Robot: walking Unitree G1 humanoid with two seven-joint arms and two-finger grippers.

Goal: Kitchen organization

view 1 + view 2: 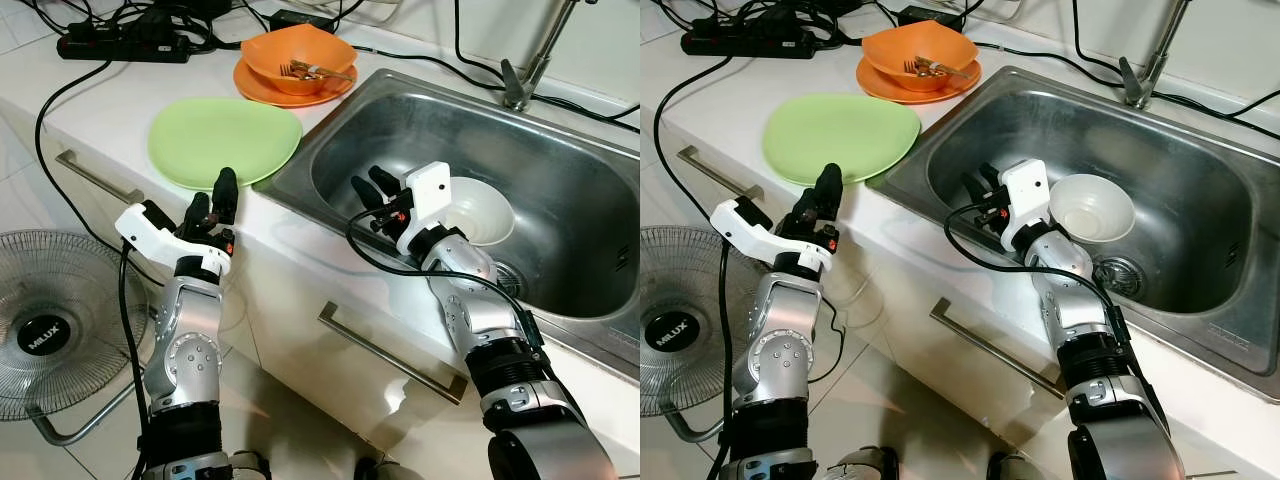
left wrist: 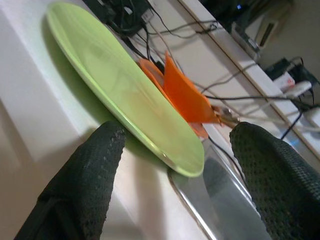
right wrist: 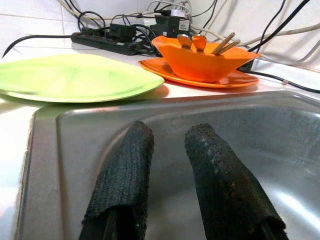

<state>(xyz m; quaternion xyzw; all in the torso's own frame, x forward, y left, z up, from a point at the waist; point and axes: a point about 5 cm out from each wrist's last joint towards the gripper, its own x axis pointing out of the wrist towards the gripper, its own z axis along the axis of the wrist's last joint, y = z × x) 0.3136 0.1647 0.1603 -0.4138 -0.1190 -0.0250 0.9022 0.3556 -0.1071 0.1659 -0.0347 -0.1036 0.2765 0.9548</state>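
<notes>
Reaching toward the near rim of the green plate (image 1: 224, 140), the left gripper (image 1: 212, 212) hovers at the counter's edge with its fingers spread wide, holding nothing. The right gripper (image 1: 372, 190) hovers above the steel sink (image 1: 560, 180), fingers a little apart and empty, beside a white bowl (image 1: 478, 210). An orange bowl (image 1: 298, 58) with cutlery rests on an orange plate (image 1: 262, 84). Nothing looks sorted yet; the organizing seems barely begun.

I'm looking at a home kitchen: a steel sink (image 1: 560, 190) with a tap (image 1: 530, 60) set in a white counter (image 1: 110, 110), drawers (image 1: 390, 365) below, plates and bowls about.
</notes>
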